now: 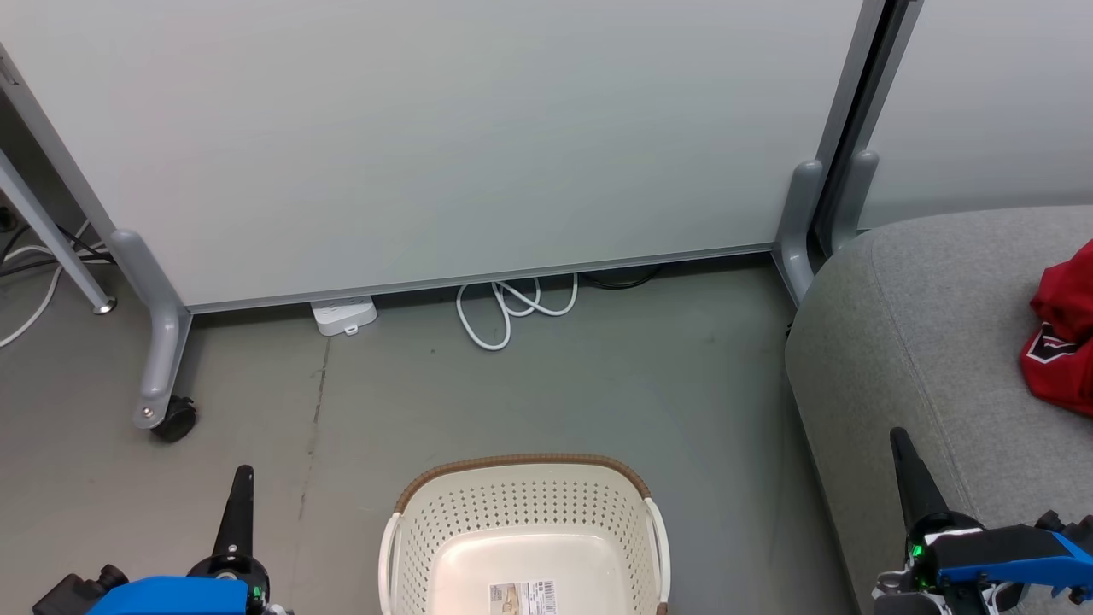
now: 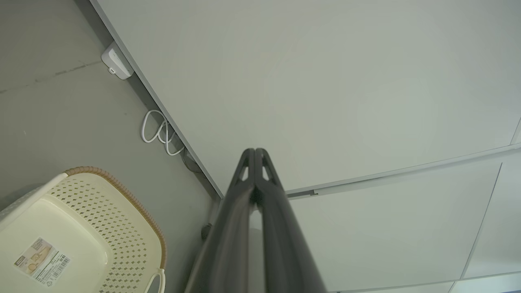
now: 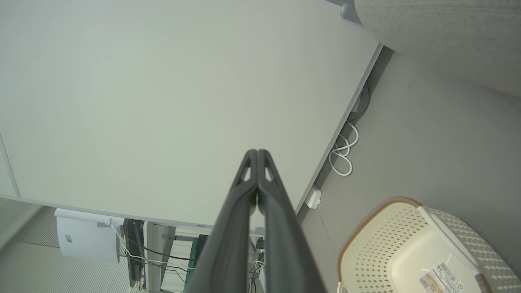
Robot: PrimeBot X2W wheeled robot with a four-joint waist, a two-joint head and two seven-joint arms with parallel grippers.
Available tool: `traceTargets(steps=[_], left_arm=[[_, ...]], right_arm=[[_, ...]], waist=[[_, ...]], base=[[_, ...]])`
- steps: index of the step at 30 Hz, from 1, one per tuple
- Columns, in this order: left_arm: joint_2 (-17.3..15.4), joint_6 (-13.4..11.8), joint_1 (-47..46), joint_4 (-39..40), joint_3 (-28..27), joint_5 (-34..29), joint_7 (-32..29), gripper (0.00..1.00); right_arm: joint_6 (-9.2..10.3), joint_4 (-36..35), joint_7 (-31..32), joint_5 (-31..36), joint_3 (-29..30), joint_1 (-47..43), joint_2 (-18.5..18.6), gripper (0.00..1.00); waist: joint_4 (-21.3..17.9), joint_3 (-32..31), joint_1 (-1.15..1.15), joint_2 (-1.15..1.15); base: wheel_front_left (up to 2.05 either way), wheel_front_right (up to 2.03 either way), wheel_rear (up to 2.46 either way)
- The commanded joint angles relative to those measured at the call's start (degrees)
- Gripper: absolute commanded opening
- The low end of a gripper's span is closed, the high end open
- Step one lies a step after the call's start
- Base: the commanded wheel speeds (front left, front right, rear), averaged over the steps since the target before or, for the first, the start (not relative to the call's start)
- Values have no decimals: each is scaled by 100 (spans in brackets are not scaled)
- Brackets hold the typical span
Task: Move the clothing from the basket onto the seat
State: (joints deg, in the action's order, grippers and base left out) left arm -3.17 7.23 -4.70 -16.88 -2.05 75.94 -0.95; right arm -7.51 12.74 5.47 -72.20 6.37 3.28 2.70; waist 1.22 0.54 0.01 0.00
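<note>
Clothing (image 1: 1063, 342) seen bunched on seat (image 1: 922, 325), far right; basket (image 1: 521, 463) set on floor (image 1: 598, 384), near centre, left of seat, label (image 1: 523, 596) seen on its bottom; left tool (image 1: 242, 483) and right tool (image 1: 907, 457) both closed tight, nothing gripped.

cream perforated plastic basket (image 1: 512, 506): sitting on the floor (image 1: 598, 384), left of the grey upholstered seat (image 1: 905, 325)
red fabric clothing (image 1: 1063, 337): lying on the seat
</note>
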Motion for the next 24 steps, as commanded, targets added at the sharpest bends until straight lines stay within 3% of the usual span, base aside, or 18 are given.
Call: traceTargets(steps=[1,24], left_arm=[[-55,30,-125,71,-65,143,-41,0],[-49,38,-152,211,-268,1092,-327,0]], right_arm=[[2,-6,14,-166,13,121,22,0],[2,76,74,-1294,17,257,26,0]], waist=[[-5,-2,0,0],[-70,-21,0,0]], base=[[0,0,0],[0,0,0]])
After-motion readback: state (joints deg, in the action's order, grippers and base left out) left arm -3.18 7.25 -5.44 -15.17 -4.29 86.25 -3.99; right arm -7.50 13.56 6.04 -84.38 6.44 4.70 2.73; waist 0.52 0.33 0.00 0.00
